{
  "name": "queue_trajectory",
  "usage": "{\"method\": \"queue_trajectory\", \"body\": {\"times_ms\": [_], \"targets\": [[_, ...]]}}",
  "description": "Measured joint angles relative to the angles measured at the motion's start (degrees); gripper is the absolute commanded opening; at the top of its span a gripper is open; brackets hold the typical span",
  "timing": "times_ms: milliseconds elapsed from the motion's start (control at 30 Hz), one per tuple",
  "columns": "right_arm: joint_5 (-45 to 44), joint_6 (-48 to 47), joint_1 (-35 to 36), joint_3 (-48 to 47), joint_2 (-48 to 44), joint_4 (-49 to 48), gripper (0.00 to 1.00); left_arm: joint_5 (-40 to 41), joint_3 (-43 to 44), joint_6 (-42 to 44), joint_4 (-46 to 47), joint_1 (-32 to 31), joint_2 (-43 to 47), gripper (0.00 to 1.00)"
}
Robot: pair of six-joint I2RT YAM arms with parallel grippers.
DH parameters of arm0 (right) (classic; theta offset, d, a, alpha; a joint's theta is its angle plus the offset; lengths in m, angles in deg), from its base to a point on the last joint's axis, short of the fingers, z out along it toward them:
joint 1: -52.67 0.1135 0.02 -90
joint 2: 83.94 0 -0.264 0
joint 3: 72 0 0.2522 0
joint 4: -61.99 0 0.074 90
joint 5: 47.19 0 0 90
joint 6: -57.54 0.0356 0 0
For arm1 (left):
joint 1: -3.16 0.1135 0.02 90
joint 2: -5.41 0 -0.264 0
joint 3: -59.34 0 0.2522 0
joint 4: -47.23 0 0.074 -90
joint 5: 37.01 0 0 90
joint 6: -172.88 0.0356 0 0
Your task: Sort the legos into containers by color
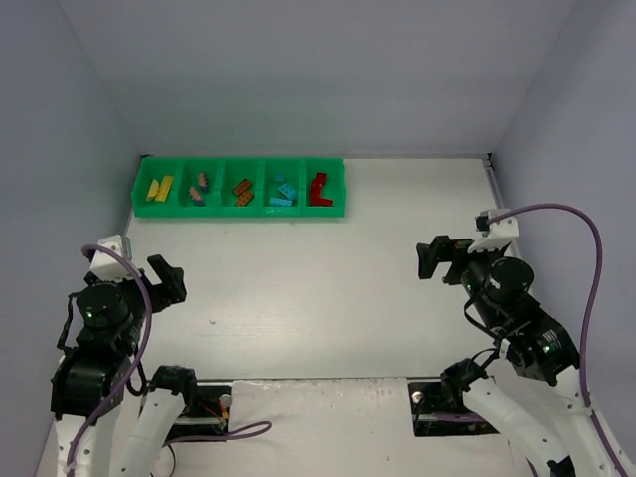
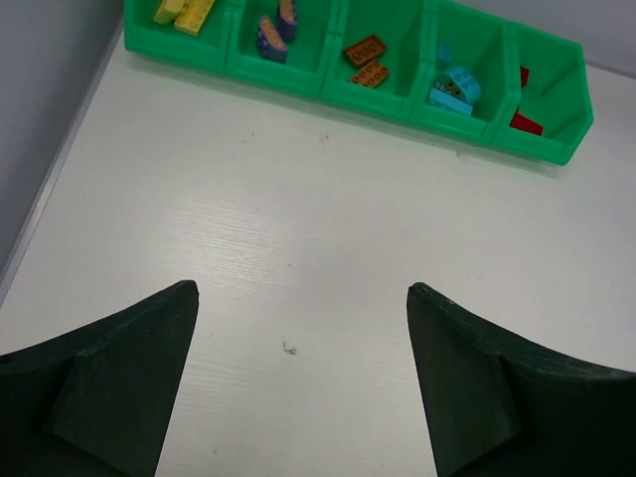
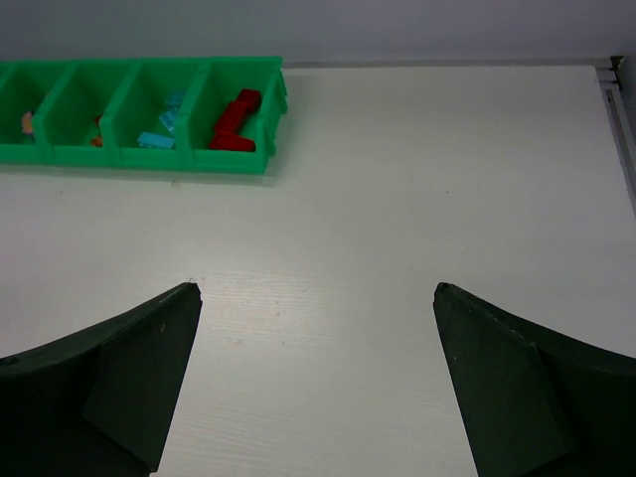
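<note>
The green containers tray [image 1: 238, 211] stands at the back of the table with five compartments in a row. From left to right they hold yellow legos [image 1: 159, 188], purple ones [image 1: 199, 189], orange-brown ones [image 1: 242, 191], cyan-blue ones [image 1: 283, 191] and red ones [image 1: 319, 190]. My left gripper [image 1: 167, 281] hovers open and empty over the near left of the table. On the right side my right gripper [image 1: 433, 260] is open too, nothing between its fingers. The wrist views show the tray [image 2: 497, 144] [image 3: 149, 159] far ahead of each gripper [image 2: 302, 290] [image 3: 316, 288].
Grey walls enclose the table on the left, back and right. A raised strip runs along the table's right edge [image 1: 494, 184]. A white plate with the arm bases [image 1: 318, 407] lies at the near edge.
</note>
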Motion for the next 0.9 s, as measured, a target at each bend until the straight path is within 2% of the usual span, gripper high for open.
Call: {"method": "queue_trajectory", "body": {"times_ms": [367,900], "targets": [[-2.54,0.37,0.0,4.44,-6.05,1.7,1.0,3.17,-3.65,-1.62,-0.26,0.0,3.52,0.79],[-2.05,1.33,0.0,4.7,-5.4,1.81,1.0,3.23,-5.81,-2.71,0.5,0.0,3.39,0.8]]}}
